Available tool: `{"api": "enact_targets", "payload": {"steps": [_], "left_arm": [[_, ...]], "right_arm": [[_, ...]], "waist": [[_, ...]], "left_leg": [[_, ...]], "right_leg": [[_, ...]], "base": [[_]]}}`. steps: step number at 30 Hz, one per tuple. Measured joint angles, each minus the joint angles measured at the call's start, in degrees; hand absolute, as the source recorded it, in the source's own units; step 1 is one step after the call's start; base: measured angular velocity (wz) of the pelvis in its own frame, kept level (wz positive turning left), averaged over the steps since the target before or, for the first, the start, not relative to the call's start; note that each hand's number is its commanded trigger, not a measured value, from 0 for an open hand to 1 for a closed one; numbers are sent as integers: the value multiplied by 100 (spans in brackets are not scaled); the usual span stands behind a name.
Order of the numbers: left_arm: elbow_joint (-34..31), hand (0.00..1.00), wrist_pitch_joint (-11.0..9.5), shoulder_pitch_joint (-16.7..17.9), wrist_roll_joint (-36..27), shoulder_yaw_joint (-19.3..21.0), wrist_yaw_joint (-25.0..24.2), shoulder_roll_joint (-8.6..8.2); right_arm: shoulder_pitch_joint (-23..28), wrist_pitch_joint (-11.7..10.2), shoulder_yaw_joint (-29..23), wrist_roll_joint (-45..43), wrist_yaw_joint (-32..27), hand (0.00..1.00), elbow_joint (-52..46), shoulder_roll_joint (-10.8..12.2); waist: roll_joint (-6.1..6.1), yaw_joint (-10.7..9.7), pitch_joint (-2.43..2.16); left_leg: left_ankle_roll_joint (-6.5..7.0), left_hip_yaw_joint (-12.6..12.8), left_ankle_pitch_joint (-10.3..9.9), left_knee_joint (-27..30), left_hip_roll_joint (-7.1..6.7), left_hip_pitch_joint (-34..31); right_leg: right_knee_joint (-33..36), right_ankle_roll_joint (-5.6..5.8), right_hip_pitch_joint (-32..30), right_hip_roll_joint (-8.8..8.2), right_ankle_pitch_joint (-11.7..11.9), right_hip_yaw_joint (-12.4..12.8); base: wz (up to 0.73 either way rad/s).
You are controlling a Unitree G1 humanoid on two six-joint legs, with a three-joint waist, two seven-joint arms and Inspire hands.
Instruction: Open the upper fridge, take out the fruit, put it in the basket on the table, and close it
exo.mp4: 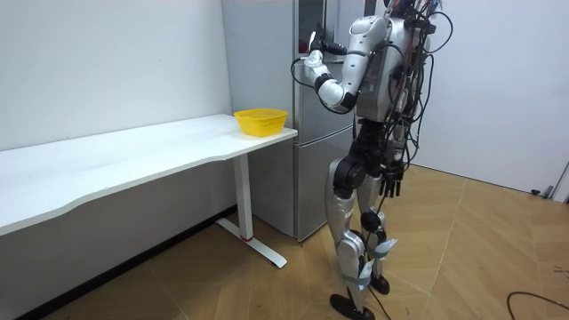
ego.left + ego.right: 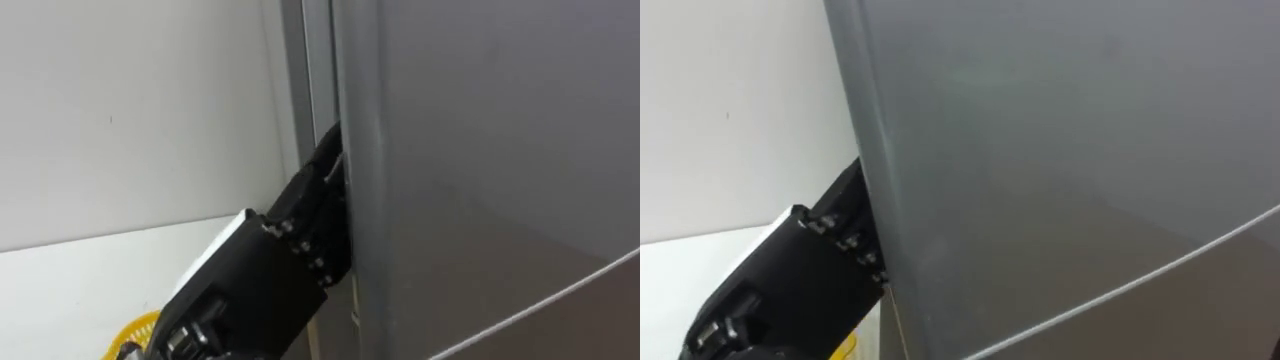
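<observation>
- Plain white wall (image 2: 120, 100) runs smooth and matt behind everything, down to a long white table (image 1: 133, 156) with a flat top, a wavy front edge and a slim white leg.
- At the table's end nearest the fridge sits a round yellow basket (image 1: 260, 121) of open plastic mesh.
- Just beside it, the robot's left hand (image 2: 318, 205), black and boxy with small screws along its casing, reaches up from the lower left to the vertical edge of the upper fridge door (image 2: 480, 150). The hand's tip is tucked at that edge, so its grip cannot be told.
- That upper door is a tall, flat panel of dull brushed grey metal with a rounded edge. It stands slightly open from the cabinet, directly before the robot.
- A thin pale seam (image 2: 540, 305) divides it from the lower door (image 1: 320, 178).
- The robot stands upright facing the fridge on a wooden herringbone floor (image 1: 462, 258).
- Its right hand (image 1: 391, 184) hangs by its hip, too small to tell its state.
</observation>
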Motion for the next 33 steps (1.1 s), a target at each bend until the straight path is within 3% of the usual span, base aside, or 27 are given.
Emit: {"api": "enact_targets", "payload": {"steps": [8, 13, 21, 27, 33], "left_arm": [[14, 0, -3, -65, -310, -364, -296, -19], [18, 0, 4, -284, -309, -657, -622, 4], [28, 0, 11, -478, -309, -758, -1022, 22], [34, 0, 12, -482, -309, -791, -1118, 98], [60, 0, 14, -487, -308, -868, -1138, 322]], "right_arm": [[-69, -13, 102, -6, -7, 0, -22, -39], [-56, -9, 103, -2, 86, 0, -133, -49], [3, -3, 102, 17, 131, 0, -183, -49], [-11, -5, 95, 94, 129, 0, -205, -76], [7, 2, 95, 239, 132, 0, -263, -101]], "waist": [[-2, -144, 0], [-4, -248, -1], [-8, -315, 3], [-5, -460, 1], [-4, -459, 1]], "left_leg": [[0, 253, 0, -1, 9, -17], [0, 542, 0, -1, 19, 0], [-3, 780, -2, -17, 98, 84], [-3, 801, -2, -5, 108, 82], [-3, 930, -2, -5, 108, 90]], "right_leg": [[8, 9, -47, 12, 6, 137], [49, 3, -127, 33, 10, 295], [103, -36, -184, 112, 39, 579], [108, -51, -248, 141, 47, 654], [189, -51, -318, 160, 48, 802]], "base": [[-9], [-19], [-22], [-6], [-12]]}}
